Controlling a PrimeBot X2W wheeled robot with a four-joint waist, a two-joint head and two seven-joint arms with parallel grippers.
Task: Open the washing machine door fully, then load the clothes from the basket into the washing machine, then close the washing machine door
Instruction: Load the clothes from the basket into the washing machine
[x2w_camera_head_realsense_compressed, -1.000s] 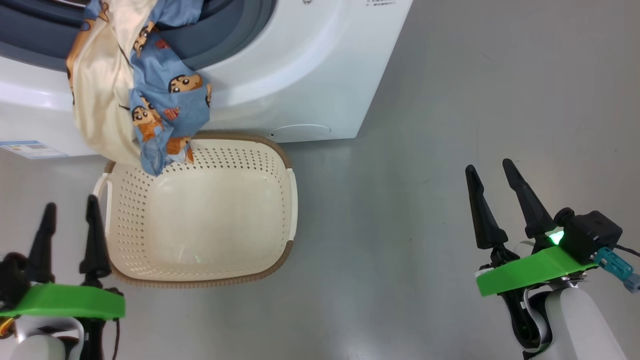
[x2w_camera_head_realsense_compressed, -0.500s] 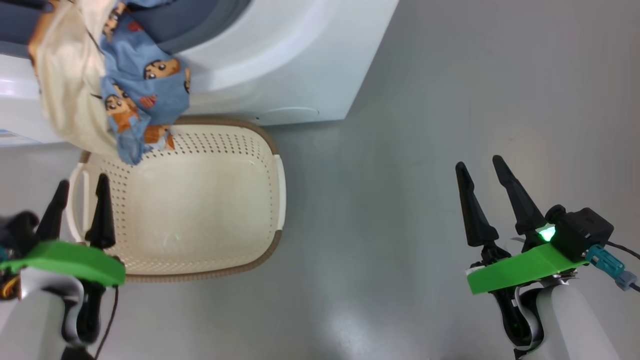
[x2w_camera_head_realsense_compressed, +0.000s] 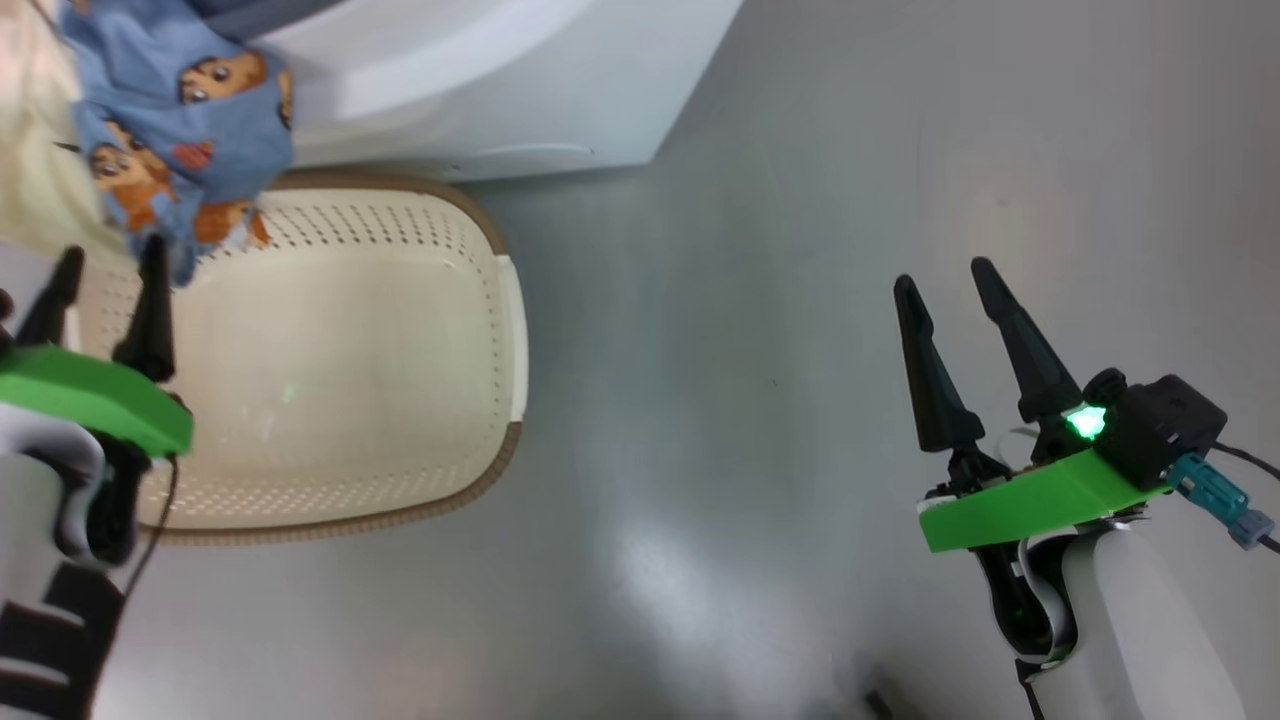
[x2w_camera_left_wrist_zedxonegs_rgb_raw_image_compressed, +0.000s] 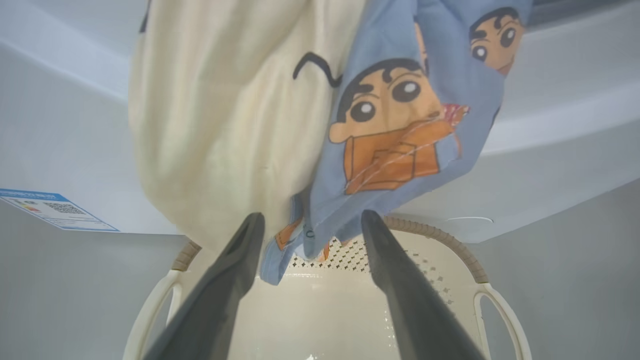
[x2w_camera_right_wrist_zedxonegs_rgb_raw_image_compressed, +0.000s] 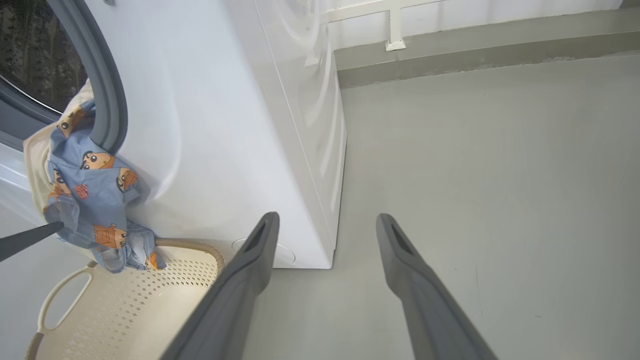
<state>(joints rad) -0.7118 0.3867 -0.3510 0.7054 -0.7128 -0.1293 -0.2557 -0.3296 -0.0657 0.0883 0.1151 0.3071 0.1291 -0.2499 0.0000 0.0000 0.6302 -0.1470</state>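
The clothes, a blue cartoon-print garment and a cream cloth, hang out of the washing machine mouth, down its white front, with their lower ends over the basket's back rim. The basket's inside looks bare. My left gripper is open above the basket, fingertips just under the hanging hems; in the left wrist view the gripper has the blue hem between its tips, not pinched. My right gripper is open over bare floor, right of the machine. The washing machine door is out of view.
The right wrist view shows the grey gasket and dark drum above the hanging clothes, and a low wall ledge behind. A blue label sticker is on the machine's front. Grey floor spreads to the right.
The head camera has swung, shifting the whole picture up and left. Relative to the basket, my left gripper has moved forward to the hanging clothes. Both grippers stay open.
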